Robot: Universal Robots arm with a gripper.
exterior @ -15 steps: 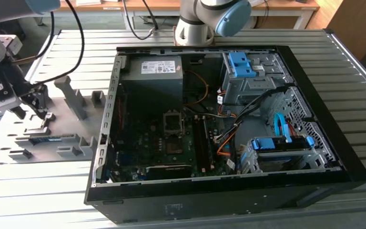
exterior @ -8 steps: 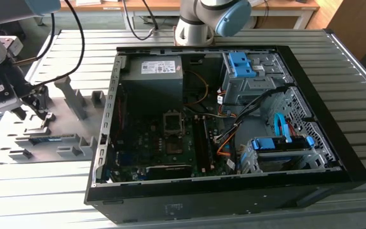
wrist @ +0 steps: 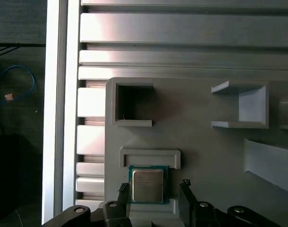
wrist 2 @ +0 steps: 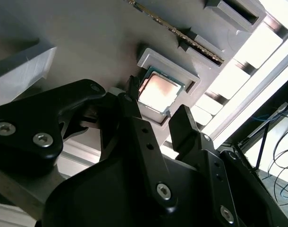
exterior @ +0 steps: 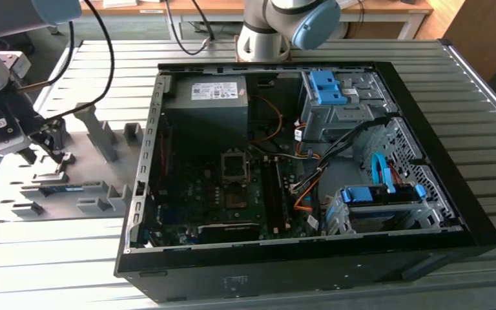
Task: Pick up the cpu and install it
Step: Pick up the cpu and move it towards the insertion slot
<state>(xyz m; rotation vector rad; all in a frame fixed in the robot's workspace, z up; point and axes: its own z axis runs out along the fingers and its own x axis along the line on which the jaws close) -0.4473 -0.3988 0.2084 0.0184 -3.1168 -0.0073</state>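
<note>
straddling the cpu [wrist: 148,185], a small thin square chip with a dull silvery metal face and a green rim, the black gripper [wrist: 155,190] is seen with its two fingers [wrist: 125,196] spread apart, one on each side of the chip. no contact with it can be made out. the cpu is seated flat in a shallow framed recess of the pale grey moulded fixture plate [wrist: 205,156], outside the case.

in the first wrist view the chip is looked down on squarely, and two open-sided square pockets [wrist: 133,105] are counted on the plate near it. in the second wrist view the cpu [wrist 2: 158,91] is seen at a slant between the fingers [wrist 2: 184,123] of the gripper [wrist 2: 158,95], and one long narrow memory stick [wrist 2: 182,34] with a gold-coloured edge is held in the plate nearby.

in the exterior view the gripper [exterior: 56,154] is placed low over the plate [exterior: 101,171] at the exterior view's left, well apart from the one large open black computer case [exterior: 299,265]. inside it one dark green motherboard [exterior: 222,200], one square socket [exterior: 235,165] and two blue plastic brackets [exterior: 327,84] are counted. everything is set on a ribbed aluminium table [exterior: 480,97].
</note>
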